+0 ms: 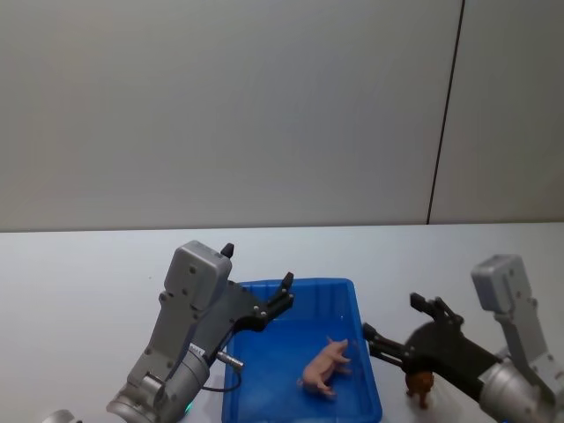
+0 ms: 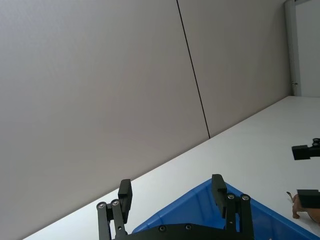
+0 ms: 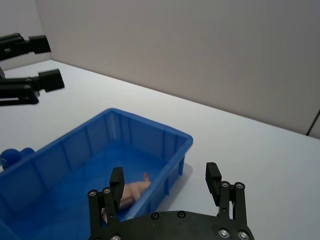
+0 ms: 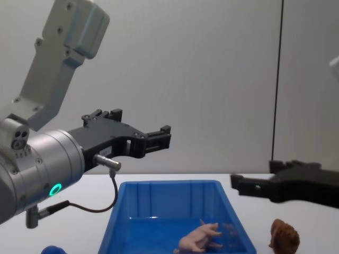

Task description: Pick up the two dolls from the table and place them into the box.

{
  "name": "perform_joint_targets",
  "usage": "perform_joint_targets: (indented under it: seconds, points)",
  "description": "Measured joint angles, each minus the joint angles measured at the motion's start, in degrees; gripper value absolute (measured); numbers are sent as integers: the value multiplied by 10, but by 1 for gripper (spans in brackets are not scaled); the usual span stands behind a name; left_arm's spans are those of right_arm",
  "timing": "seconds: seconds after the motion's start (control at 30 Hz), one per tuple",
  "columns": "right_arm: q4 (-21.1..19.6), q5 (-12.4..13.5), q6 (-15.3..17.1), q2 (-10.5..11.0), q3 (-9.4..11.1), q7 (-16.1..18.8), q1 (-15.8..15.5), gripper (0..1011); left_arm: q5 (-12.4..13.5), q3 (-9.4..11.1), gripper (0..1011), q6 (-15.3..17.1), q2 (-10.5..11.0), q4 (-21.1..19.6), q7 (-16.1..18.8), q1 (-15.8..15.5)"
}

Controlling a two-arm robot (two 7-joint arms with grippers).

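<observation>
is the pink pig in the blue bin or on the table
In: the pale pink plastic pig figurine lies on the floor of the bright blue plastic bin.

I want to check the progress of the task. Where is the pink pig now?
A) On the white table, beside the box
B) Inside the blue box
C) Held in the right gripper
B: the pink pig lies on the floor of the blue box, between its walls.

Bright, soft, even indoor light, pale matte wall (image 1: 220, 106), faint shadow on the table (image 3: 240, 150) beside the box (image 3: 150, 132)
</observation>
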Motion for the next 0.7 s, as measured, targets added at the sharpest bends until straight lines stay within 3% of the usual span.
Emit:
perform_joint_targets:
  seconds: [0.23,0.7]
  points:
    - [-14,10,11,18,6,-16,-27,1001,0,0,1001,0,0,0,0,0]
    - [-4,16,33,29,6,-29,-51,1001,0,0,1001,0,0,0,0,0]
